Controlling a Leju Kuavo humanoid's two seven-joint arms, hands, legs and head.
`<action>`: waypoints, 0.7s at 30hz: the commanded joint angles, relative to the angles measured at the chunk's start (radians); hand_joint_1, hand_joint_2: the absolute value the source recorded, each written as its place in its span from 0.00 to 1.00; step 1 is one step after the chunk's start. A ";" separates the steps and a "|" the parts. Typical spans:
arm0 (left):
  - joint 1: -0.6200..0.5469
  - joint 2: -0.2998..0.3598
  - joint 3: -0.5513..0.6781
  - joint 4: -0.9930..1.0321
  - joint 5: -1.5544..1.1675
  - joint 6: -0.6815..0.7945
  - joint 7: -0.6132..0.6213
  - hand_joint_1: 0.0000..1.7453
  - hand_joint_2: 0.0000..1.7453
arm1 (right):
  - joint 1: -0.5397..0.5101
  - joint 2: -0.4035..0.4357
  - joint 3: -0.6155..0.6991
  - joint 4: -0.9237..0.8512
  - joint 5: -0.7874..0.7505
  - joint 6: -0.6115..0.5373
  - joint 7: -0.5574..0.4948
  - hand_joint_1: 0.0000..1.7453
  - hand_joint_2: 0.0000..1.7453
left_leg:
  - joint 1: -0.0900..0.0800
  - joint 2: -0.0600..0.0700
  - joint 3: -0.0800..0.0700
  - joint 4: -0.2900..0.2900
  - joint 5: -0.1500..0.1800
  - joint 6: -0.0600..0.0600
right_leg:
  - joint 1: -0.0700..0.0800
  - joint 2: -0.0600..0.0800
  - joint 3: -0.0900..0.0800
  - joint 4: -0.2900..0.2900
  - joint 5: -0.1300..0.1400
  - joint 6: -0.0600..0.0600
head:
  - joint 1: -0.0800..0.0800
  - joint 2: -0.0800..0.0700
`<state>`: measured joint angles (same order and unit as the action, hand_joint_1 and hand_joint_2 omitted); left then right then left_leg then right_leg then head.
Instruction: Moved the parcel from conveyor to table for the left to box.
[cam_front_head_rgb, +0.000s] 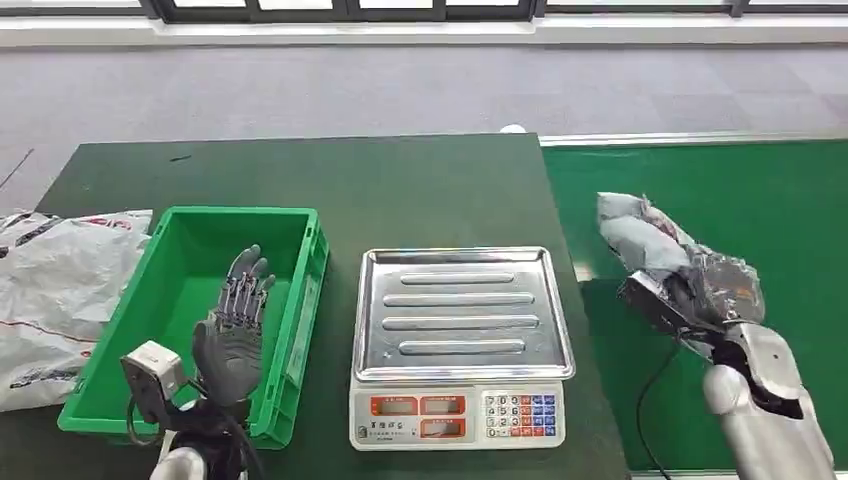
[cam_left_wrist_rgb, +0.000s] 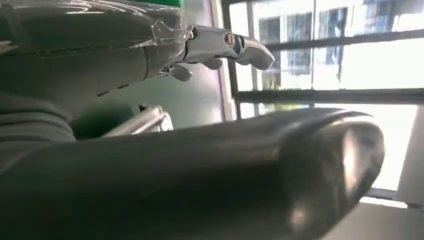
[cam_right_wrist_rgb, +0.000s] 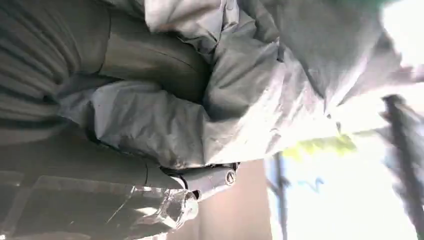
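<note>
The right hand (cam_front_head_rgb: 700, 300) grips the grey parcel (cam_front_head_rgb: 640, 235) above the conveyor (cam_front_head_rgb: 790, 200). Carry it level leftward, probably onto the scale (cam_front_head_rgb: 460, 310) on the bench (cam_front_head_rgb: 300, 170); the left hand (cam_front_head_rgb: 235, 325) waits spread, holding nothing, over the bin (cam_front_head_rgb: 300, 300).

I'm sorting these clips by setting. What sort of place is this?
Probably a parcel sorting or packing station. A green conveyor belt runs beside a table with an electronic weighing scale and a green crate, and the right hand holds a grey bagged parcel.
</note>
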<state>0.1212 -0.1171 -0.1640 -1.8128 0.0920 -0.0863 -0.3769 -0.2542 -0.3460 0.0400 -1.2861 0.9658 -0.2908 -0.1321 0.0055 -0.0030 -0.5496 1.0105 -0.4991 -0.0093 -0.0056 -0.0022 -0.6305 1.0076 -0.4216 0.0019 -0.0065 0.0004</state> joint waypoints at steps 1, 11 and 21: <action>-0.040 0.002 0.041 0.094 0.065 -0.039 0.001 0.00 0.00 | 0.042 0.098 -0.082 -0.285 -0.040 -0.070 -0.060 1.00 1.00 | -0.001 0.001 0.003 -0.003 0.002 0.000 | -0.001 0.000 0.001 -0.002 0.001 0.000 | 0.000 0.000; -0.065 -0.002 0.031 0.105 0.075 -0.050 0.002 0.00 0.00 | 0.053 0.104 -0.069 -0.404 -0.007 -0.189 -0.073 1.00 1.00 | -0.003 0.000 -0.007 -0.001 0.001 0.001 | -0.002 0.000 0.000 -0.001 0.001 0.000 | 0.000 0.000; -0.078 0.004 -0.005 0.135 0.059 -0.036 0.000 0.00 0.00 | 0.030 0.080 -0.039 -0.453 -0.007 -0.265 -0.106 1.00 1.00 | -0.003 -0.001 0.001 -0.001 0.003 0.001 | -0.003 0.000 -0.001 -0.001 0.002 0.001 | 0.000 0.000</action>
<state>0.0787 -0.1179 -0.1625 -1.7555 0.1625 -0.1320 -0.3742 -0.1724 -0.2880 0.0027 -1.7064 0.9415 -0.5001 -0.2136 0.0028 -0.0037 -0.5503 1.0107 -0.4975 -0.0084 -0.0076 -0.0019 -0.6331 1.0076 -0.4206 0.0028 -0.0065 0.0004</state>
